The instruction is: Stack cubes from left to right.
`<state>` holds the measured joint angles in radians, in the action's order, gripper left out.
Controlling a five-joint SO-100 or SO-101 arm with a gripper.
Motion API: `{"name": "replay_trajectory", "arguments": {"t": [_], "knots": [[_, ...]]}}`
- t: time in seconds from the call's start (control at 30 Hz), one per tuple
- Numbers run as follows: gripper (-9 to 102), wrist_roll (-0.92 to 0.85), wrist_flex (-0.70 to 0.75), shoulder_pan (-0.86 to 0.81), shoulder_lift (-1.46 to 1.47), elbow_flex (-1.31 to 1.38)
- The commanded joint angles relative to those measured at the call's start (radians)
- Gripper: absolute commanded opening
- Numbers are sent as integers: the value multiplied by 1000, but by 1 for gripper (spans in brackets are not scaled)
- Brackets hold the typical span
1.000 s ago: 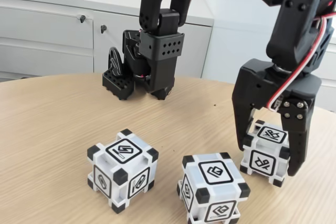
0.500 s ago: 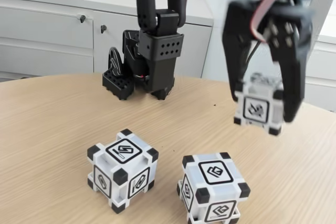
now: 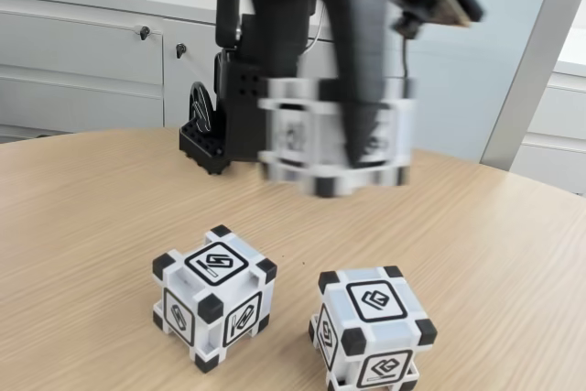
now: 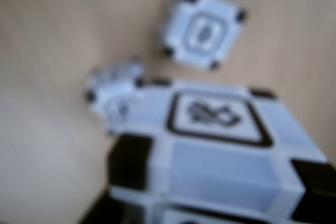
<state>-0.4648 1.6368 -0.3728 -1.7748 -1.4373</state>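
White cubes [image 3: 213, 306], black corners, framed glyph faces

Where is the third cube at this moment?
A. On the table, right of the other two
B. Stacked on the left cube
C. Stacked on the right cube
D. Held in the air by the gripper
D: the gripper holds the blurred cube above the table, clear of both others.
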Motion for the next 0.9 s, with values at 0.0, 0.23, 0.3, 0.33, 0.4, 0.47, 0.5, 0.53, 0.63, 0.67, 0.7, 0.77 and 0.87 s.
{"name": "replay_trajectory", "arguments": {"t": [0.0, 0.23, 0.3, 0.33, 0.4, 0.47, 0.5, 0.53, 0.63, 0.67, 0.7, 0.77, 0.87], "knots": [[7, -58, -11, -97, -26, 40], [7, -69, -12, -161, 61, 40], [7, -81, -12, -166, 126, 40], [7, -89, -12, -166, 160, 40], [7, -94, -14, -166, 222, 52], [7, -91, -14, -166, 272, 55], [7, -92, -14, -166, 285, 57], [7, -94, -14, -166, 290, 57], [7, -92, -12, -167, 291, 57], [7, -94, -12, -167, 295, 54], [7, -104, -12, -167, 295, 41], [7, -117, -12, -167, 295, 40], [7, -120, -12, -167, 296, 40]]}}
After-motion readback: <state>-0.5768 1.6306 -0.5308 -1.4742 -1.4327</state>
